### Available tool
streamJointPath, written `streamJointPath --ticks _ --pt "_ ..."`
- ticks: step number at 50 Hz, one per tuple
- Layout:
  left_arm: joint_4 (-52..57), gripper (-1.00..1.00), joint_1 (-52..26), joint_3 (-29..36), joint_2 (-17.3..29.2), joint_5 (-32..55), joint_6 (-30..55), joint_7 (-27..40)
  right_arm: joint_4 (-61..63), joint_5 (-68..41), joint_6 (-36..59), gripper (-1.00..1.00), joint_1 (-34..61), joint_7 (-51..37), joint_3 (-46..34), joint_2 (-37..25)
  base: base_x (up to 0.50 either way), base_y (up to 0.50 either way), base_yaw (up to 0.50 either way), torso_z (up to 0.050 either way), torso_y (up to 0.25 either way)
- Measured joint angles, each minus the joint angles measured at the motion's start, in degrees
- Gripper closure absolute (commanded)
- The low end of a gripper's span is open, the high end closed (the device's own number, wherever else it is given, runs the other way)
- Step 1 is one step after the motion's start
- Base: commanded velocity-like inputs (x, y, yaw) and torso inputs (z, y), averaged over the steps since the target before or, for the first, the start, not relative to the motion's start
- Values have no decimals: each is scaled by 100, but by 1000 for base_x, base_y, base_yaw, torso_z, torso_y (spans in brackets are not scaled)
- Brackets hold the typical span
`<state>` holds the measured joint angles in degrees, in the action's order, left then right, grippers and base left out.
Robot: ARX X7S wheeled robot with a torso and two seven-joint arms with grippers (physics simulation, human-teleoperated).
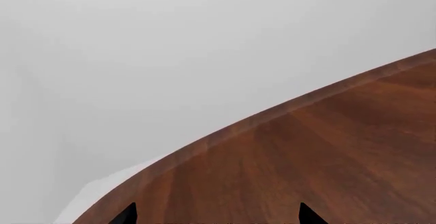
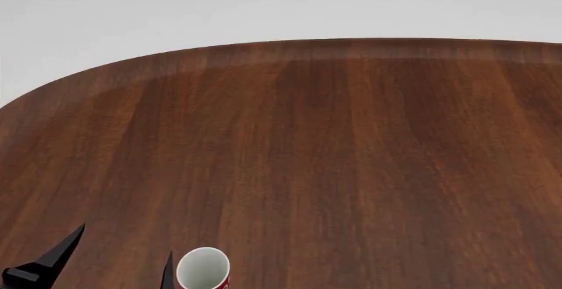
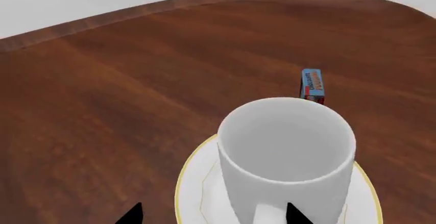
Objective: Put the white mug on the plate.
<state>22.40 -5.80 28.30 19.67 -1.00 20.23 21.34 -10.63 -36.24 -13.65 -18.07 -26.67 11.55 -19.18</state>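
Observation:
In the right wrist view the white mug (image 3: 286,152) stands upright on the plate (image 3: 197,188), a white dish with a thin gold rim. Its handle (image 3: 269,215) points toward my right gripper (image 3: 214,216). That gripper is open, with its two dark fingertips (image 3: 132,215) wide apart on either side of the handle and touching nothing. My left gripper (image 1: 216,216) is open and empty over bare wood. It also shows in the head view (image 2: 114,262) at the near left. The mug, the plate and the right gripper are out of the head view.
A red mug with a white inside (image 2: 204,269) stands right beside the left gripper at the near edge of the head view. A small blue box (image 3: 313,85) lies flat behind the white mug. The brown wooden table (image 2: 351,144) has a rounded far edge (image 1: 272,113).

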Motion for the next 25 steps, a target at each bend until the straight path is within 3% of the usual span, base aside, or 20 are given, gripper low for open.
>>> streamJointPath --ticks 25 --pt "-94 -100 4 -68 51 130 -109 -2 2248 560 420 -100 -725 -943 -106 -235 0 0 0 0 0"
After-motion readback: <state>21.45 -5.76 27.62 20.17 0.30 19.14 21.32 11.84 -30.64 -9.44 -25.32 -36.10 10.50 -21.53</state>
